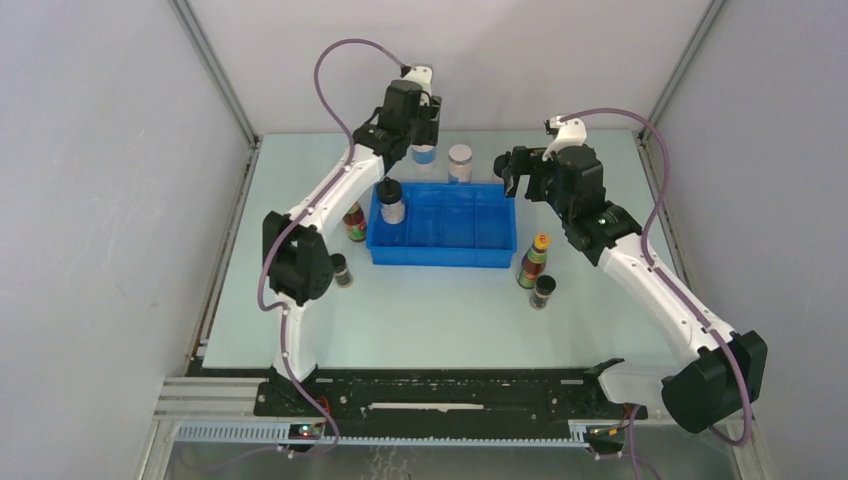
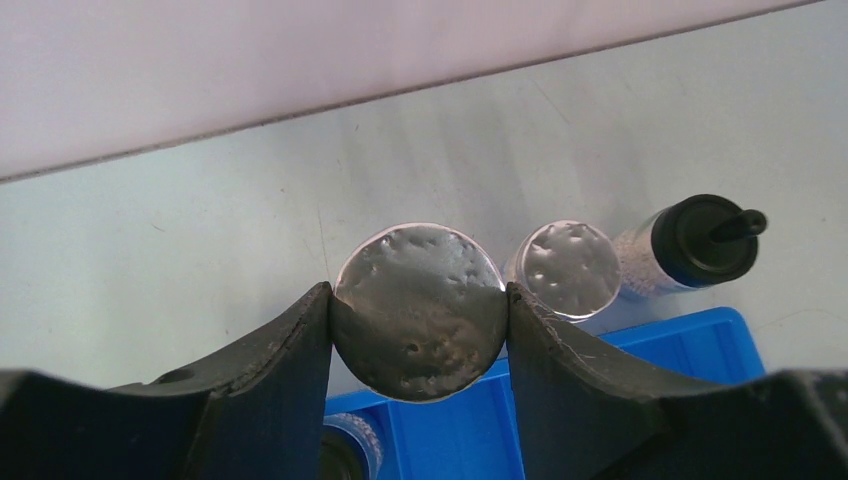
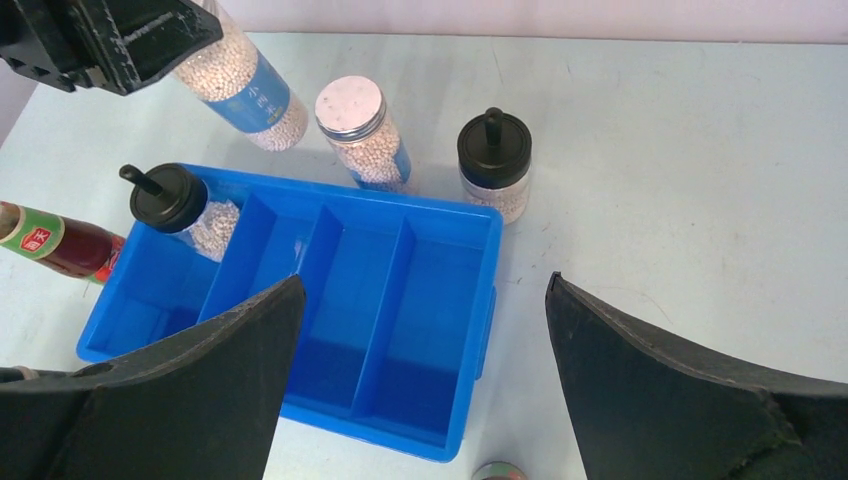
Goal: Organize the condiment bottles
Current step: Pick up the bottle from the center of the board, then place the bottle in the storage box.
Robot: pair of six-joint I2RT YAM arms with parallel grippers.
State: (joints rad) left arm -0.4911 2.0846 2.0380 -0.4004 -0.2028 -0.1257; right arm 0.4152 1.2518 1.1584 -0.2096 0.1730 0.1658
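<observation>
Nearest the arm bases: one short dark bottle (image 1: 342, 270) stands on the table (image 1: 430, 310) off the left front corner of the tray (image 1: 443, 256); another short dark bottle (image 1: 544, 291) stands off the right front corner.
Right front: a slim orange-capped bottle (image 1: 533, 260), labelled red and green, stands upright just beside the right-hand short dark bottle and near the tray's corner.
Left side: a second slim bottle (image 1: 354, 222) stands close against the tray's left wall, partly hidden by the left arm.
Centre of the table: the blue tray is divided into four compartments, and a black knob-capped bottle (image 1: 392, 200) stands in the leftmost one.
Right gripper (image 3: 425, 285): it hovers over the right end of the tray, fingers spread wide apart and holding nothing.
Behind the tray: a second knob-capped bottle (image 3: 494, 165) stands on the table just past the far wall, and a white-lidded bottle (image 1: 460, 162) with a blue label stands beside it, to its left.
Far left: the left gripper (image 2: 418, 290) has its fingers clamped on either side of the lid of the held bottle (image 3: 245, 90), a clear one with a blue label. This bottle is tilted in the right wrist view, behind the tray's far edge.
</observation>
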